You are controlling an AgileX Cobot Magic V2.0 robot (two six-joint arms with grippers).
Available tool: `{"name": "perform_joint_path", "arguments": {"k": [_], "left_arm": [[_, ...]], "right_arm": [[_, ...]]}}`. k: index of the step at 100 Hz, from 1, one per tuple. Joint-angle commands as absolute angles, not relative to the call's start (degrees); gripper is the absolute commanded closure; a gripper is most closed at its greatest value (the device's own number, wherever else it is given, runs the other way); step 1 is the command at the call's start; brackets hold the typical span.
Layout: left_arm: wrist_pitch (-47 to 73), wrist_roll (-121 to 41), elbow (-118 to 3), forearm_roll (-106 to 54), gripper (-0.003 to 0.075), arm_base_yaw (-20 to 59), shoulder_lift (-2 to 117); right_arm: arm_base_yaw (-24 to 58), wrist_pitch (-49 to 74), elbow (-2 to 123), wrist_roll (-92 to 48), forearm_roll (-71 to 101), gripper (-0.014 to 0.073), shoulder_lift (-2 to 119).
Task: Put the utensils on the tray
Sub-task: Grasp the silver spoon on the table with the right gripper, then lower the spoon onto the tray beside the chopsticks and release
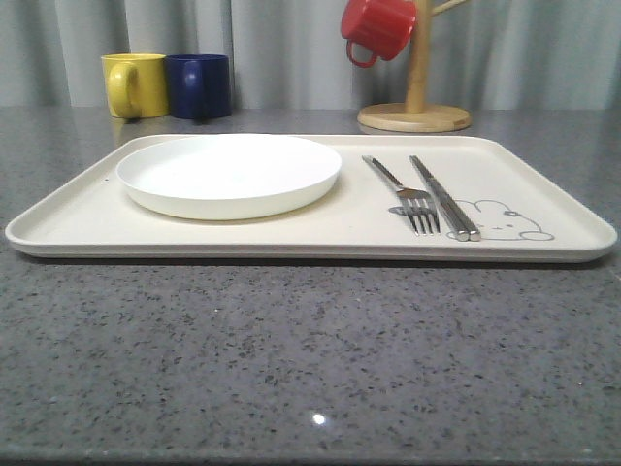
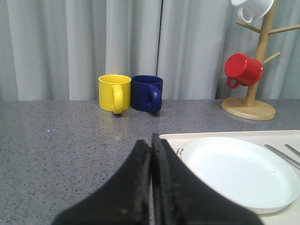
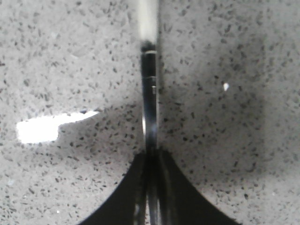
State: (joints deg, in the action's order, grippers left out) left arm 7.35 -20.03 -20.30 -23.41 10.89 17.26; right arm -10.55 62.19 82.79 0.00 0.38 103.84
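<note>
The cream tray (image 1: pixel 58 228) lies across the grey counter. A four-tined fork (image 1: pixel 412 199) and a pair of chopsticks (image 1: pixel 441 194) rest side by side on its right part, beside the rabbit drawing. My left gripper (image 2: pixel 151 140) is shut with nothing in it, hovering at the tray's (image 2: pixel 206 135) near left corner. My right gripper (image 3: pixel 151 153) is shut on a slim silver utensil (image 3: pixel 150 103), held above bare speckled counter. The utensil's far end is a pale blur, so I cannot tell its shape.
A round white plate (image 1: pixel 229 173) takes up the tray's left half. Behind the tray stand a yellow mug (image 1: pixel 136 85) and a blue mug (image 1: pixel 199 85). At the back right, a wooden mug tree (image 1: pixel 415 97) carries a red mug (image 1: pixel 378 27).
</note>
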Motion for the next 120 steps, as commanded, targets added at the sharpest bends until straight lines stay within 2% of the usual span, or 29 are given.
{"name": "perform_joint_path", "arguments": {"k": [1,8,34,58,91,120], "left_arm": [[2.91,-19.54,-21.96,-23.76,0.0738,11.37,17.65],[2.91,-19.54,-21.96,-23.76,0.0738,11.37,17.65],[2.91,-19.54,-21.96,-23.76,0.0738,11.37,17.65],[2.91,-19.54,-21.96,-23.76,0.0738,11.37,17.65],[2.91,-19.54,-21.96,-23.76,0.0738,11.37,17.65],[2.91,-19.54,-21.96,-23.76,0.0738,11.37,17.65]], "right_arm": [[-10.94,61.87,83.9,-0.77,0.69,0.0636,102.25],[-10.94,62.14,83.9,-0.72,0.99,0.0662,101.63],[-9.47,64.06,83.9,0.0,4.8,0.0659,94.92],[-1.07,63.47,83.9,4.95,6.22,0.065,89.38],[12.67,57.06,83.9,13.53,5.72,0.065,89.87],[15.09,55.23,83.9,15.45,5.69,0.065,95.74]]}}
